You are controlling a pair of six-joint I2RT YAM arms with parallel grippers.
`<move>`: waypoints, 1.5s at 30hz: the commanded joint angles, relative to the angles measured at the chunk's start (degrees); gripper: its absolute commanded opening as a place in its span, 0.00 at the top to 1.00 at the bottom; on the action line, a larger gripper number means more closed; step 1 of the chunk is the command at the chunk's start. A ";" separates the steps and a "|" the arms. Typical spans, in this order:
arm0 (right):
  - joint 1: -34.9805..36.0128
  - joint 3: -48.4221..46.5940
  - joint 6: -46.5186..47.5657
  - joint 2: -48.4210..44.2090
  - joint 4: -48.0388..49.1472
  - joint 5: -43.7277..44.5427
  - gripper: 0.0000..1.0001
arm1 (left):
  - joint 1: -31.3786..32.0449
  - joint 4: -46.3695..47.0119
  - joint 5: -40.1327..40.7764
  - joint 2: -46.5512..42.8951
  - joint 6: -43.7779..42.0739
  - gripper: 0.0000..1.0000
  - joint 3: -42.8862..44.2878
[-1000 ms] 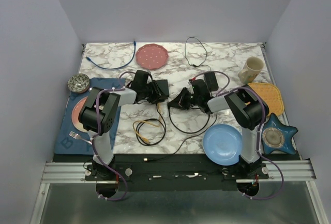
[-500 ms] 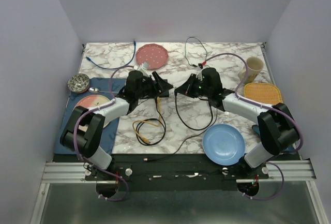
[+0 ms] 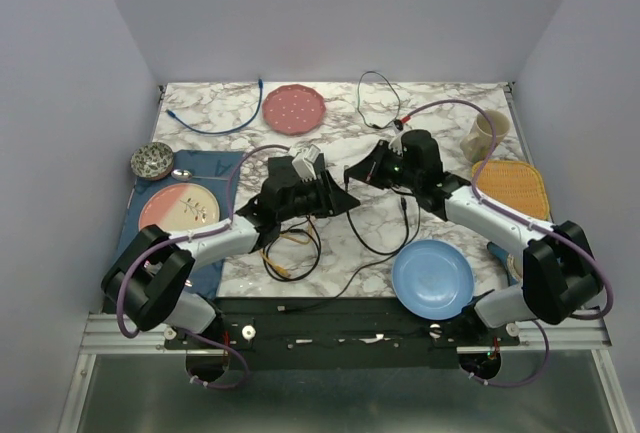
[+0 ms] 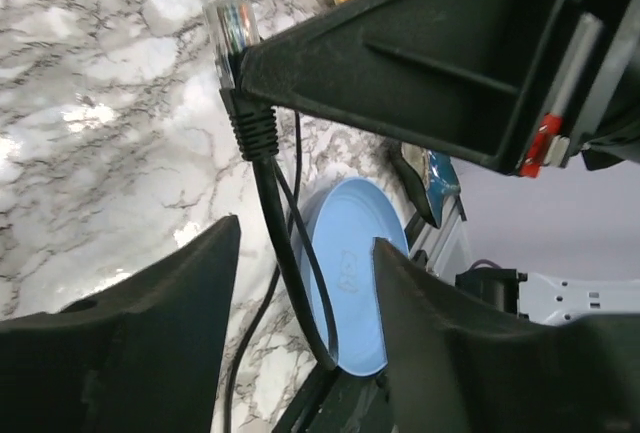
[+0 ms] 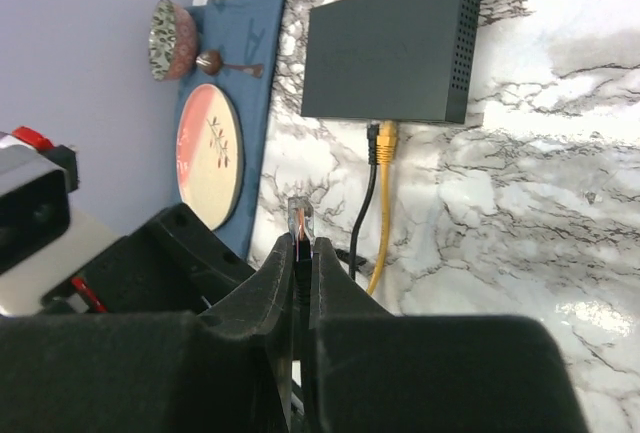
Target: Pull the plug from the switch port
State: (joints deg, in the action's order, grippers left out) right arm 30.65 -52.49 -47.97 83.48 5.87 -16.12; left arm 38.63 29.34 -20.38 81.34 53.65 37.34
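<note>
Now the clear plug [image 5: 300, 215] stands pinched in the right gripper [image 5: 300, 253], low centre of its wrist view, apart from the switch [image 5: 390, 48] at upper centre. The left gripper [image 4: 305, 253] gapes around the cable [image 4: 280, 243]. Best to draw away gently, sparing the yellow cable [image 5: 386, 153] plugged into the switch.

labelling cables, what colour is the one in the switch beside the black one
The ethernet cable in the switch is yellow; clearest in the right wrist view.

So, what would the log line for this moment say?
right tool: shut on plug | plug: clear of switch | left tool: open | switch: yellow cable plugged in
</note>
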 commanded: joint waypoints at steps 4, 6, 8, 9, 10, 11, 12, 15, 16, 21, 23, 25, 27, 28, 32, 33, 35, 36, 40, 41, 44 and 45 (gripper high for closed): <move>0.20 3.36 0.59 -5.69 -2.18 2.06 0.99 | 2.41 2.20 1.40 1.37 -1.88 0.64 -2.71; 0.20 3.80 1.03 -7.27 -2.53 2.41 0.98 | 2.41 1.95 2.27 0.14 -2.32 0.80 -2.89; 0.20 4.15 2.08 -8.50 -3.14 3.02 0.86 | 2.33 -0.68 3.24 -2.05 -3.54 0.90 -1.84; 0.20 4.06 2.35 -9.38 -4.19 3.46 0.72 | 2.41 -2.34 3.76 -2.85 -5.64 0.93 -0.96; 0.20 4.32 3.05 -11.48 -4.81 5.20 0.66 | 2.41 -6.10 5.25 -3.81 -6.70 0.94 1.31; 0.20 4.85 3.31 -13.07 -5.34 6.35 0.63 | 2.24 -8.05 5.96 -5.39 -8.02 0.97 2.63; 0.20 5.11 3.66 -14.56 -5.69 7.49 0.57 | 2.15 -9.99 7.01 -6.19 -9.16 0.98 3.87; 0.20 6.17 4.90 -21.85 -8.94 12.33 0.53 | 0.92 -15.62 9.92 -8.74 -12.42 1.00 8.70; 0.11 6.35 5.07 -24.13 -9.47 14.60 0.52 | -0.56 -17.37 10.18 -9.18 -13.04 1.00 10.89; 0.20 9.33 5.77 -35.57 -10.88 20.95 0.51 | -9.79 -22.57 10.45 -9.19 -13.22 1.00 19.16; 0.20 9.86 6.39 -37.16 -10.97 20.78 0.51 | -15.04 -23.89 10.62 -7.70 -12.43 1.00 23.55; 0.20 10.56 6.57 -37.69 -11.49 19.38 0.51 | -18.58 -24.59 10.80 -6.20 -11.73 1.00 28.72; 0.20 11.18 6.66 -36.99 -11.67 18.41 0.51 | -23.15 -24.68 12.98 -3.31 -11.72 1.00 32.25; 0.20 11.88 6.57 -36.73 -11.76 17.71 0.52 | -24.38 -25.03 13.87 -2.16 -11.55 1.00 35.75; 0.20 12.76 6.39 -34.45 -11.67 17.00 0.52 | -31.68 -28.36 18.52 7.83 -8.92 0.97 44.55; 0.20 12.68 6.48 -33.83 -11.58 17.00 0.52 | -34.30 -29.25 19.67 9.96 -8.04 0.97 46.40; 0.11 12.41 7.18 -32.07 -11.67 16.73 0.53 | -36.69 -35.65 22.13 15.91 -4.44 0.91 51.15; 0.19 11.89 7.44 -31.54 -11.67 16.73 0.53 | -37.83 -37.41 22.40 17.69 -3.30 0.87 52.38; 0.20 10.74 8.41 -28.73 -11.14 16.38 0.53 | -41.35 -39.71 21.09 23.33 -1.70 0.46 54.94; 0.20 10.57 8.50 -27.68 -10.97 16.47 0.53 | -41.36 -39.71 21.43 24.12 -2.49 0.34 55.03; 0.20 10.56 8.59 -26.45 -9.91 14.28 0.53 | -41.44 -39.89 21.53 23.87 -3.28 0.25 54.94; 0.20 10.57 8.68 -26.01 -9.48 14.19 0.53 | -41.44 -40.06 21.18 23.52 -3.63 0.24 54.86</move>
State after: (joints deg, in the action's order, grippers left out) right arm 30.65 -40.34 -40.62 56.29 -5.21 0.05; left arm -3.55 -8.64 -0.25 107.07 50.43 90.87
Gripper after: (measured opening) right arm 0.474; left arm 0.728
